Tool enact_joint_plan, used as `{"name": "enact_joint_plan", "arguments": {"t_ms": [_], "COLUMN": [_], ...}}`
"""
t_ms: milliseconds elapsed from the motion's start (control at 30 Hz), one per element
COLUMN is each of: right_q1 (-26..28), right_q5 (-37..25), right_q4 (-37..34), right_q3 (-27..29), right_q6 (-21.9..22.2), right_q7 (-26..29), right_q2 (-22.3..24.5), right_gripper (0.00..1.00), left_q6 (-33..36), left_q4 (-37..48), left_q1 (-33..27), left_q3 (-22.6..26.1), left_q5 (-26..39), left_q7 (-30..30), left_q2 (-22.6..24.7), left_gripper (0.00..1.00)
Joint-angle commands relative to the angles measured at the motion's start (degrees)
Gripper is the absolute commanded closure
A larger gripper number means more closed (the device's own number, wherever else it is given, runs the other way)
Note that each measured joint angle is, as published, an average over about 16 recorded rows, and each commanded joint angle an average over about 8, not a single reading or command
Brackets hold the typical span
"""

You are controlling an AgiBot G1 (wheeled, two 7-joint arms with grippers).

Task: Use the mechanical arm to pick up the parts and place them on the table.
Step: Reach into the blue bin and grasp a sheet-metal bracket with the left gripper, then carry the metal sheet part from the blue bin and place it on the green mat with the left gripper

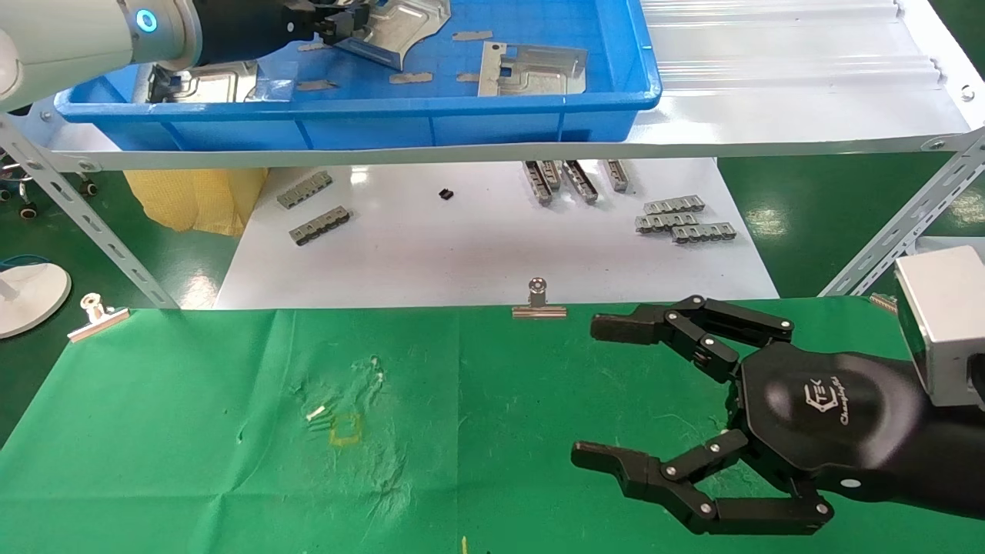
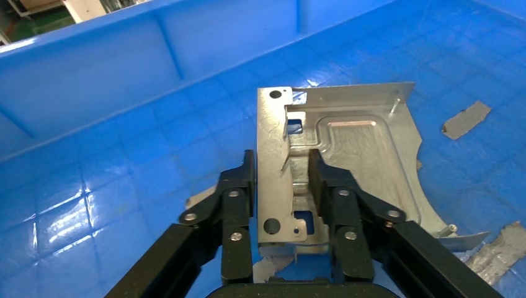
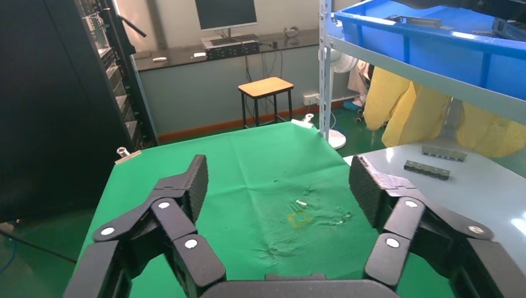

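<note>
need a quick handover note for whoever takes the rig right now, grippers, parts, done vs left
Left gripper: in the blue tray, closing on a part, around its upright flange.
Right gripper: open, idle over the green table.
Parts: two more in the tray, one at its left end, one at right.
Done: no part on the green table.
Left: grip that part and carry it to the table, then fetch the others.
</note>
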Motion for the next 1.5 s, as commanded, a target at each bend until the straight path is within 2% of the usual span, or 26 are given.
{"name": "enact_joint_plan", "arguments": {"t_ms": [33, 300, 500, 733, 1167, 1300, 1500], "right_q1": [0.0, 0.0, 0.0, 0.0, 0.0, 0.0, 0.0], "right_q5": [0.0, 0.0, 0.0, 0.0, 0.0, 0.0, 0.0], "right_q4": [0.0, 0.0, 0.0, 0.0, 0.0, 0.0, 0.0], "right_q3": [0.0, 0.0, 0.0, 0.0, 0.0, 0.0, 0.0], "right_q6": [0.0, 0.0, 0.0, 0.0, 0.0, 0.0, 0.0], "right_q7": [0.0, 0.0, 0.0, 0.0, 0.0, 0.0, 0.0], "right_q2": [0.0, 0.0, 0.0, 0.0, 0.0, 0.0, 0.0], "right_gripper": [0.0, 0.0, 0.0, 0.0, 0.0, 0.0, 0.0], "left_q6": [-0.26, 0.42, 4.97, 17.17, 46.84, 50.96, 51.64], "left_q4": [0.07, -1.25, -3.13, -5.43, -9.72, -12.8, -23.26], "left_q1": [0.11, -0.56, -1.46, -1.37, -0.33, 0.76, 5.56], "left_q3": [0.05, -0.65, -2.09, -3.99, -5.27, -4.18, 0.66], "left_q5": [0.06, -0.99, -3.15, -6.3, -10.16, -11.04, -14.85], "left_q7": [-0.04, 1.33, 4.5, 10.18, 22.79, 25.55, 27.02], "left_q2": [-0.03, -0.76, -3.03, -7.72, -16.53, -18.52, -23.04], "left_gripper": [1.0, 1.0, 1.0, 1.0, 1.0, 1.0, 1.0]}}
